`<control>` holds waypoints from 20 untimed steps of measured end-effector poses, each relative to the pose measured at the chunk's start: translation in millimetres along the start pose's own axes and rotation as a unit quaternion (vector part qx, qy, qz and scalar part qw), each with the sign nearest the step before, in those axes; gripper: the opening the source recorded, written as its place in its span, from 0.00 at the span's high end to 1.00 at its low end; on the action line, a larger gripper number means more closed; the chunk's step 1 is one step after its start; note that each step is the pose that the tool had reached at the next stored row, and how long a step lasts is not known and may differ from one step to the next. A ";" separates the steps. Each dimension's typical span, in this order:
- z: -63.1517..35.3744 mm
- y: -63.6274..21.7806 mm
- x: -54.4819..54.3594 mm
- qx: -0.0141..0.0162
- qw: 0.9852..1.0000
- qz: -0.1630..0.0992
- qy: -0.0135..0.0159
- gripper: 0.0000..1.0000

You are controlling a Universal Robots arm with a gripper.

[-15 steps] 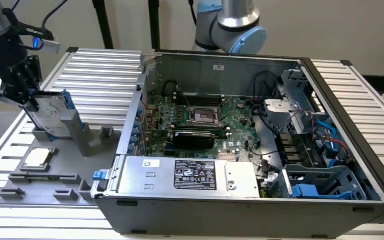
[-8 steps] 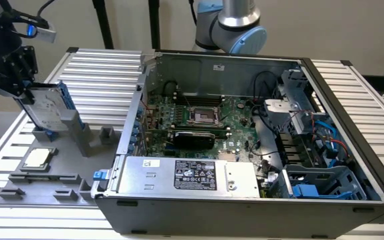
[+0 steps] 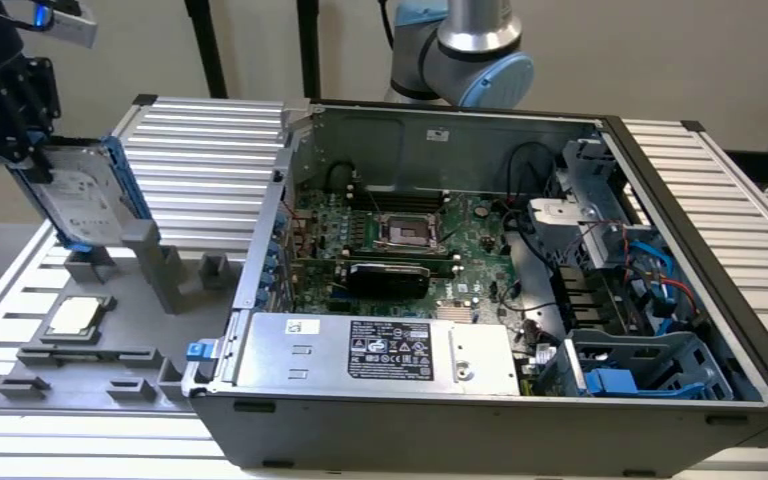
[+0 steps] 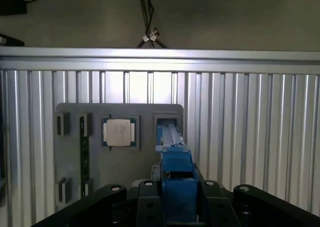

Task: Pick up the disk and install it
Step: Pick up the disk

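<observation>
Blue-railed disk clamped in hand, CPU chip nearby; open case beside

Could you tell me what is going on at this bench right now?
The robot arm's gripper is closed on the disk, holding it on edge over the grey fixture that also carries the CPU chip, at the exterior view's left. The open computer case stands to the right, and the disk is not yet installed in it.
</observation>
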State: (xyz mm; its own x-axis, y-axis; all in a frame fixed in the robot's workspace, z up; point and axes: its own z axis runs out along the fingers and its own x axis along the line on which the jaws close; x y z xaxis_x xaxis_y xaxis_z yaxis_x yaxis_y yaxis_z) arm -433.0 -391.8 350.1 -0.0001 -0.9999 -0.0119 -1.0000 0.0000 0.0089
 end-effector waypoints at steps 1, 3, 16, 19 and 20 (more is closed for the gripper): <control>-4.5 -0.3 0.0 0.000 1.000 0.000 0.000 0.67; -13.5 -1.4 -0.1 0.000 1.000 0.000 0.000 0.67; -61.0 -44.2 -0.5 0.000 1.000 0.000 -0.009 0.67; -73.9 -58.0 -0.1 -0.001 1.000 0.000 -0.011 0.67; -78.3 -62.4 0.1 -0.001 1.000 0.000 -0.011 0.67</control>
State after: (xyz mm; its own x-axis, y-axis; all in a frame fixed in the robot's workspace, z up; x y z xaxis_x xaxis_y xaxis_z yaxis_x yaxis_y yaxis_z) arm -369.9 -392.8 427.9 -0.0002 -0.9994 -0.0342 -0.9999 -0.0001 0.0108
